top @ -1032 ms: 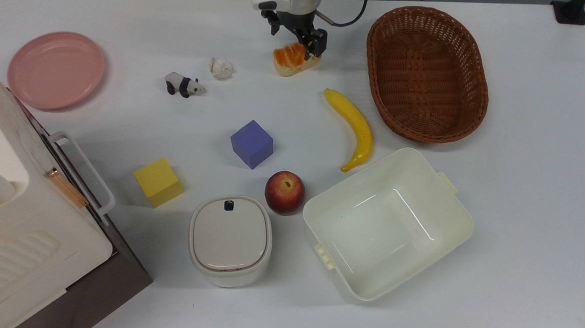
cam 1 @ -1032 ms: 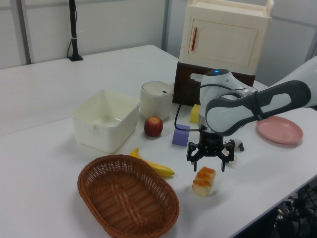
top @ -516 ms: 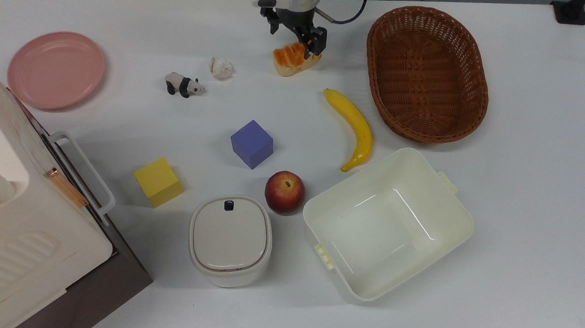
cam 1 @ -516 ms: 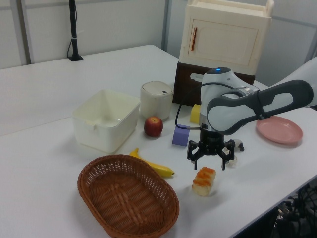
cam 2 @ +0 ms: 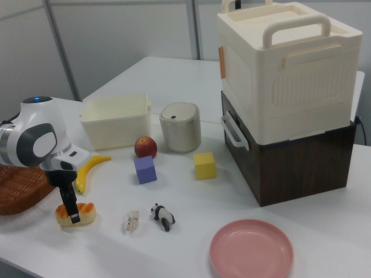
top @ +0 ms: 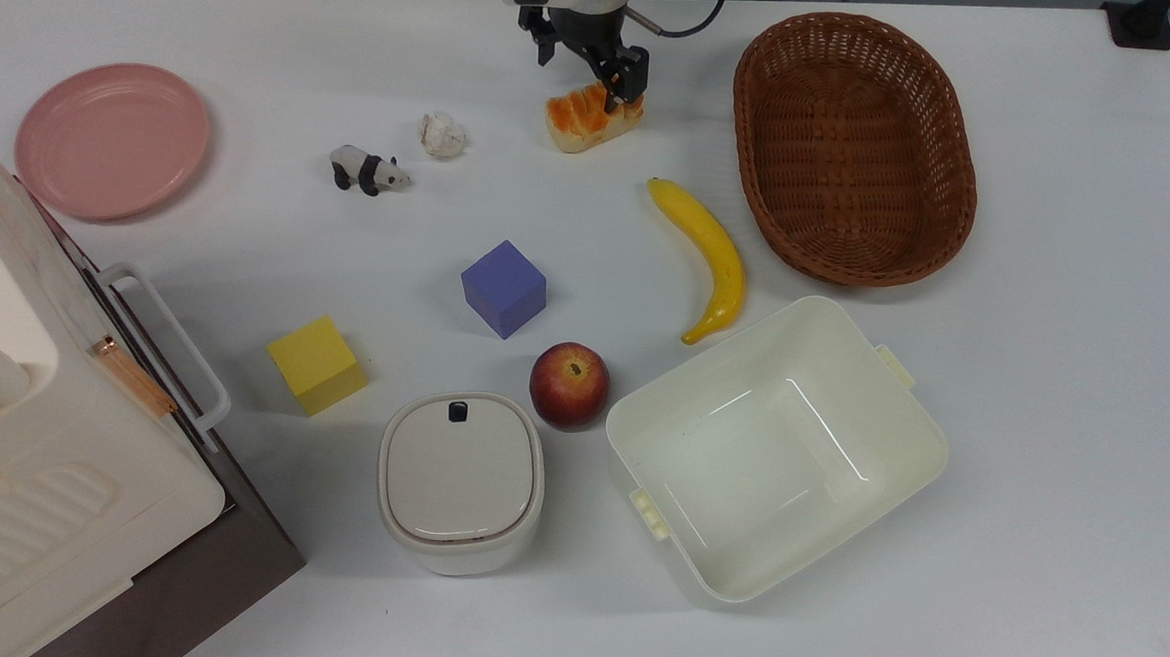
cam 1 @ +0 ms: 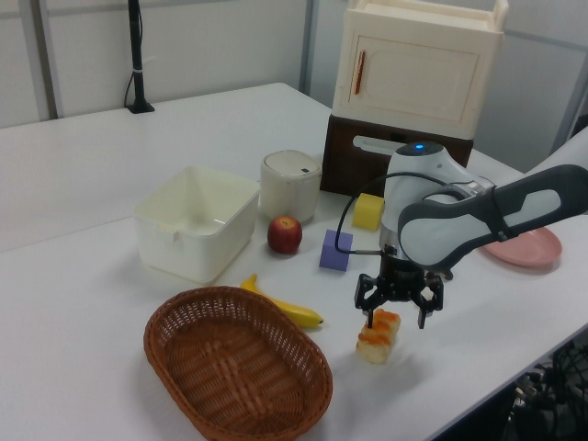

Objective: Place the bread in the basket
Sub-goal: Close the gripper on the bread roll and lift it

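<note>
The bread (top: 588,120), an orange-crusted toy loaf, lies on the white table near the top view's upper edge, left of the brown wicker basket (top: 855,147). My gripper (top: 586,66) hangs open just over the loaf, fingers spread wide. In the left view the gripper (cam 1: 398,310) sits low over the bread (cam 1: 378,334), its left finger reaching the loaf's top; the basket (cam 1: 234,367) lies to the left with nothing in it. In the right view one finger (cam 2: 70,204) stands in front of the bread (cam 2: 75,215), with the basket (cam 2: 14,185) at the left edge.
A banana (top: 704,255) lies between the bread and a cream tub (top: 769,448). An apple (top: 569,385), purple cube (top: 503,287), yellow cube (top: 317,363), panda figure (top: 366,170), whitish ball (top: 443,135), pink plate (top: 112,139), lidded pot (top: 460,480) and big cream box (top: 27,460) stand around.
The gripper has shifted toward the top view's upper edge and come lower over the bread, staying open. The bread and the other things have not moved.
</note>
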Controlling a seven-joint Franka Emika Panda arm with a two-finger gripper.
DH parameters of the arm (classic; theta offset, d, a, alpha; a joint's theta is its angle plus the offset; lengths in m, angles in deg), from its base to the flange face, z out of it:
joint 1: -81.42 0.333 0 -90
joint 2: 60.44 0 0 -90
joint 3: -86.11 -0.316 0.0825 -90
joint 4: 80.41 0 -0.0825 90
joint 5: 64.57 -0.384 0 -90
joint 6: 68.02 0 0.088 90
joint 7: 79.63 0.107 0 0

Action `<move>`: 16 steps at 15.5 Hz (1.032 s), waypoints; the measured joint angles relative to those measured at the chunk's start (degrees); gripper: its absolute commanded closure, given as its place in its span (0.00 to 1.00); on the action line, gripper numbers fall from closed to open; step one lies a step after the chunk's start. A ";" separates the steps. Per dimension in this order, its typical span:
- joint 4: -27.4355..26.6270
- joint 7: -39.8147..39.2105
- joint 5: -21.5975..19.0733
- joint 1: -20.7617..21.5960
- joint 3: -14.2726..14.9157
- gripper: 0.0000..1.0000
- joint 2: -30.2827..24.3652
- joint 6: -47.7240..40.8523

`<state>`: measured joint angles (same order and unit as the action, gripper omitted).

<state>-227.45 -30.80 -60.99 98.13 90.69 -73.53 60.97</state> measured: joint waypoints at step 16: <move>-0.07 -0.04 1.07 0.09 -0.05 0.50 2.95 4.47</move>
<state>-227.52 -30.83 -59.92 98.22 90.65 -70.58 65.45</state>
